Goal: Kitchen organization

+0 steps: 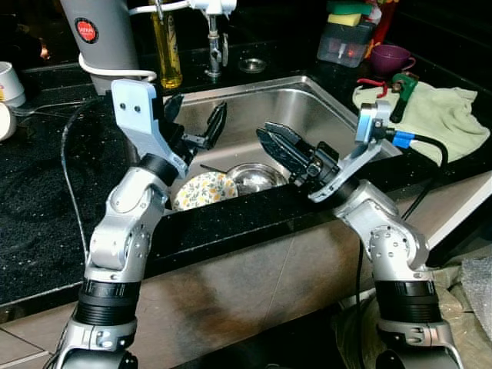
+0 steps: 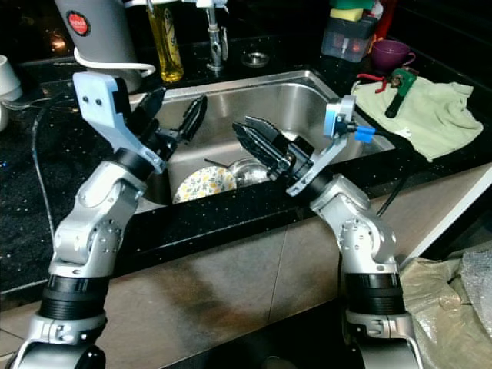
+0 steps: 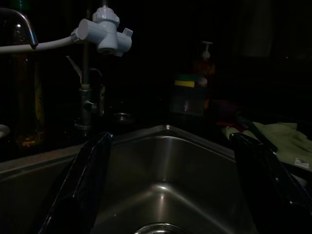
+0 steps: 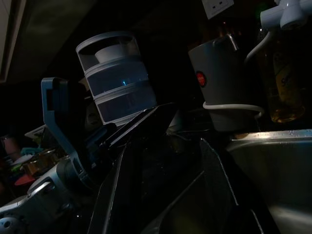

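Note:
A stainless steel sink (image 1: 307,104) is set into the black counter. In its basin lie a floral plate (image 1: 204,190) and, beside it, a steel bowl (image 1: 254,177). My left gripper (image 1: 196,115) hangs open over the sink's left side, above the plate, with nothing between its fingers (image 3: 83,185). My right gripper (image 1: 265,138) is open over the front middle of the basin, high above the bowl, pointing left toward the other gripper and holding nothing. In the right wrist view its two dark fingers (image 4: 141,161) stand apart.
A faucet (image 1: 214,34) and a yellow oil bottle (image 1: 167,50) stand behind the sink, and a grey water filter at back left. At right are a sponge caddy (image 1: 346,34), a purple cup (image 1: 390,58) and a green cloth (image 1: 438,111) with a tool (image 1: 401,88).

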{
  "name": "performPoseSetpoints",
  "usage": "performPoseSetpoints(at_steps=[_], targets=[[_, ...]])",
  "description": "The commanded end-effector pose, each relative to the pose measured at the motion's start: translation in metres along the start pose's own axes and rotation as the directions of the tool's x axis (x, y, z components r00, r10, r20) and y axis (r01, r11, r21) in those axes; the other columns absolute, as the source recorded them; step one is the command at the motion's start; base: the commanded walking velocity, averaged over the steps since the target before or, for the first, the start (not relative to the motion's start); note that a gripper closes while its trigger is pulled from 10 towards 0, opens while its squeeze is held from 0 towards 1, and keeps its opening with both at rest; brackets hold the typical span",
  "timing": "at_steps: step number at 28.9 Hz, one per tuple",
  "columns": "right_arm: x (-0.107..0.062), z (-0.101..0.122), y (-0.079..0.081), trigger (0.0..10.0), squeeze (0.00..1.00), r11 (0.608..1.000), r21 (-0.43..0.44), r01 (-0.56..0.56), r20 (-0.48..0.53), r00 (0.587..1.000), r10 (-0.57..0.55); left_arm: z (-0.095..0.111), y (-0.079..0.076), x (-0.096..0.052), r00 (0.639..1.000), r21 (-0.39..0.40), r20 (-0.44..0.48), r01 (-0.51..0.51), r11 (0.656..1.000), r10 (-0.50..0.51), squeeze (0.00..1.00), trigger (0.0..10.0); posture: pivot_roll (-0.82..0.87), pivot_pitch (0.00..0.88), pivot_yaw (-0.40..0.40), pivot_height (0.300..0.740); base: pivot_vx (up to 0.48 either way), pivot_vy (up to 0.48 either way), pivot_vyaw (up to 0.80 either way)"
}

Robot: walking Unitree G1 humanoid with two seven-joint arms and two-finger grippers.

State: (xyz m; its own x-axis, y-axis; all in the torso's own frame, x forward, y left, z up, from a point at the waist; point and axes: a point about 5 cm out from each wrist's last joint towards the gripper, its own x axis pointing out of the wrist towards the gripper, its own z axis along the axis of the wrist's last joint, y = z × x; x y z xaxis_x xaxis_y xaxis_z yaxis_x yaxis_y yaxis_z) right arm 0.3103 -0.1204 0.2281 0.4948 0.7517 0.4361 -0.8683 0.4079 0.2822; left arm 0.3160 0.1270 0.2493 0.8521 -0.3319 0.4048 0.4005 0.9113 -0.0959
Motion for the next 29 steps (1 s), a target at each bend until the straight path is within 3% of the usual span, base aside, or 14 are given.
performPoseSetpoints(at_steps=[1, 17, 29], targets=[[0.001, 0.003, -0.003, 10.0, 0.00, 1.000, 0.007, 0.013, 0.028, 1.000, -0.014, -0.003, -0.001, -0.001, 1.000, 0.004, -0.016, -0.010, 1.000, 0.010, 0.00, 10.0, -0.05, 0.000, -0.032, 0.732, 0.000, 0.000, 0.00], [0.004, 0.002, -0.006, 10.0, 0.00, 0.999, 0.011, 0.042, 0.040, 0.998, -0.043, -0.001, 0.001, -0.003, 0.999, 0.017, -0.027, -0.032, 0.999, 0.032, 0.00, 10.0, -0.04, 0.000, -0.027, 0.732, 0.000, 0.000, 0.00], [0.008, 0.010, -0.003, 10.0, 0.00, 0.999, -0.008, 0.037, 0.060, 0.997, -0.037, 0.012, 0.010, -0.003, 0.998, 0.029, 0.005, -0.060, 0.998, 0.060, 0.00, 10.0, -0.03, 0.000, -0.032, 0.732, 0.000, 0.000, 0.00]])
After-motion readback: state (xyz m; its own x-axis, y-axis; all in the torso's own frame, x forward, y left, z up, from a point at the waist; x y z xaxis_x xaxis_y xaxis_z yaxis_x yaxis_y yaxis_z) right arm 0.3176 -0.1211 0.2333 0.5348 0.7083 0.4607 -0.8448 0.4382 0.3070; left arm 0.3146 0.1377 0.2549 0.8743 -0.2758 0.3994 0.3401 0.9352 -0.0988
